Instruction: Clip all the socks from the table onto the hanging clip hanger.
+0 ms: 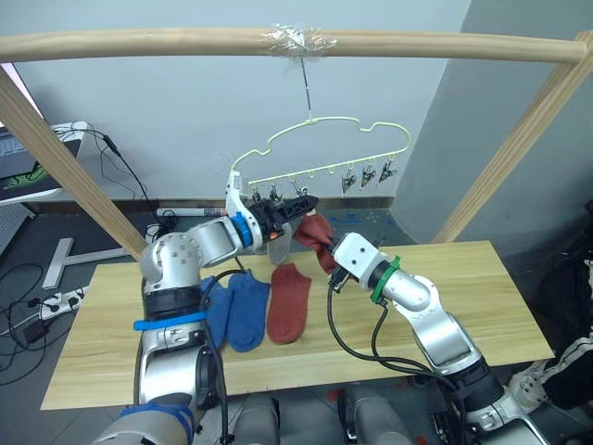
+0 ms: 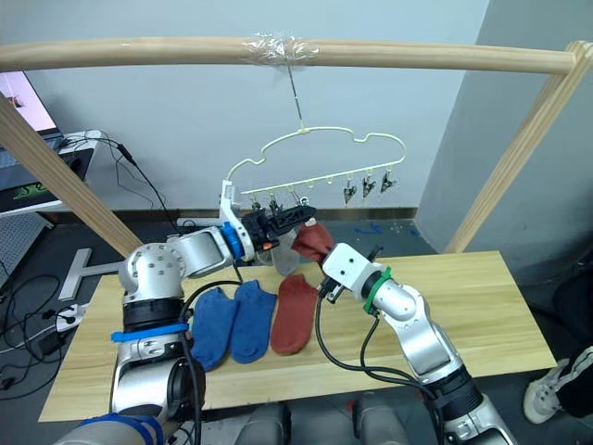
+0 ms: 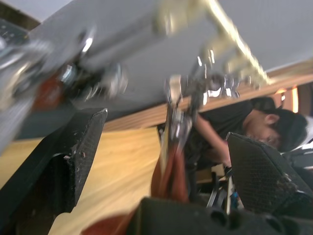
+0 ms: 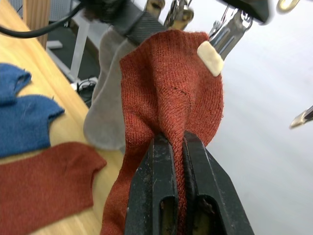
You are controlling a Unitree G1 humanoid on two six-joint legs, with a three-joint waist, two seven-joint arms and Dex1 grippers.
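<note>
The cream clip hanger (image 1: 326, 148) hangs by its hook from the wooden rail. My left gripper (image 1: 298, 206) is open, raised to the hanger's left group of clips, with one metal clip (image 3: 175, 115) between its fingers (image 3: 63, 161). My right gripper (image 4: 178, 139) is shut on a rust-red sock (image 1: 315, 232) and holds its top edge up against a clip (image 4: 222, 41). Grey socks (image 4: 105, 112) hang just behind it. On the wood table (image 1: 482, 306) lie two blue socks (image 1: 236, 311) and one rust-red sock (image 1: 289, 301), side by side in front of my left arm.
The thick wooden rail (image 1: 185, 42) spans the top, with slanted wooden posts (image 1: 65, 167) at each end. A white desk with a laptop (image 1: 28, 167) and floor cables stand at the left. A person (image 3: 274, 127) is beyond the table in the left wrist view.
</note>
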